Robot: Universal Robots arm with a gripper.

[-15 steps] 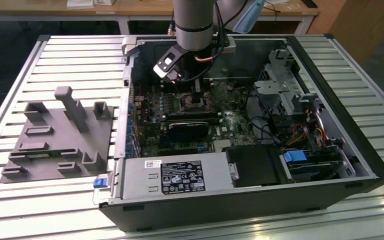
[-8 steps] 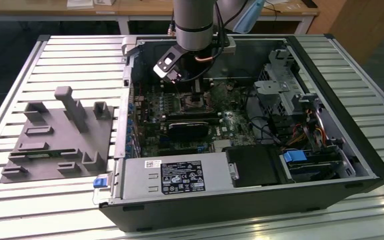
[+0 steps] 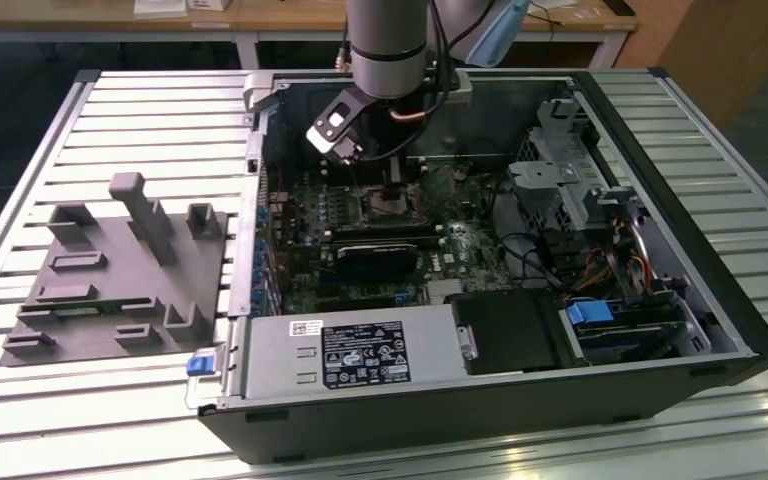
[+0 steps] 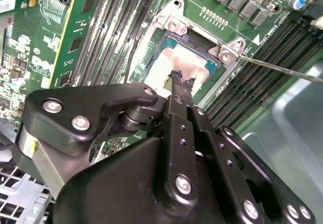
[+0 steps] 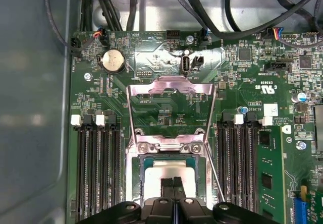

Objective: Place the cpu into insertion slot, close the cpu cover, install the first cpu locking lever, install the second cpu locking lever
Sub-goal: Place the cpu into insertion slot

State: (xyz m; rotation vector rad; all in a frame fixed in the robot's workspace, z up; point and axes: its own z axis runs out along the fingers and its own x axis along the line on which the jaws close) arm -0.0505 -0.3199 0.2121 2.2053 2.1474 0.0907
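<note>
Open computer case (image 3: 491, 420) lying on a slatted metal desk (image 3: 157, 110), with a grey moulded fixture block (image 3: 117, 270) beside it on the exterior view's left. Robot arm (image 3: 387, 50) reaching down into the case above the green circuit board (image 5: 101, 98), next to the black round-cornered heatsink (image 3: 377, 255).

In both wrist views, end effector (image 5: 174, 182) (image 4: 180, 78) directly over the insertion slot (image 4: 199, 41). Fingers pressed together with no gap and nothing clamped between them. Tips at or on the top face of the cpu (image 5: 161, 169); actual contact not resolvable.

Seated flat inside the insertion slot, the cpu with its silvery-beige top upward and its edges square with the grey rim.

Swung open on its hinge, the cpu cover (image 5: 171, 87), extending away from the slot on the side nearest the coin cell (image 5: 113, 61), with bare board visible through its cut-out middle.

Thin wire locking lever (image 4: 282, 68) unlatched, slanting out from a corner of the slot's frame across the memory slots (image 5: 98, 168).

Long black memory slots on both sides of the insertion slot.
</note>
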